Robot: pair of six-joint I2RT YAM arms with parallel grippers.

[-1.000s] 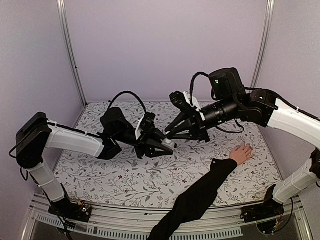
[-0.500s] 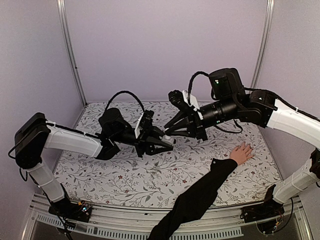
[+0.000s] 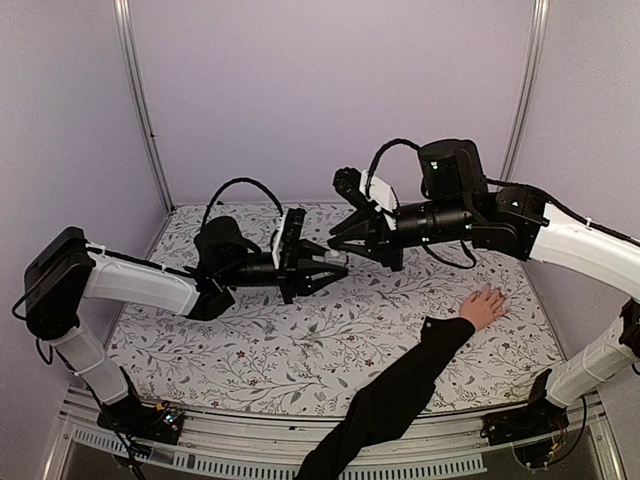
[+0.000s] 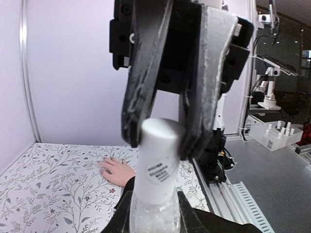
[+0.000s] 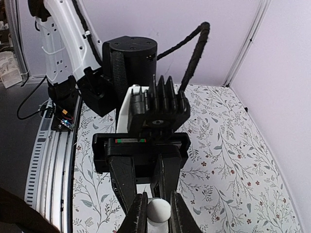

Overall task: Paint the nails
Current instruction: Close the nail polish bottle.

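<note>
Right gripper [image 5: 157,212] pinches white cap [image 4: 156,162], jaws just closed | left gripper [image 3: 322,272] clamps bottle [image 4: 153,218] mid-air, the 2 shifted slightly | uncapping looks next | nails [image 3: 493,291] on hand [image 3: 484,307], flat on table [image 3: 300,350], well apart

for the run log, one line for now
left gripper shut on bottle | right gripper shut on cap | hand flat on table
</note>
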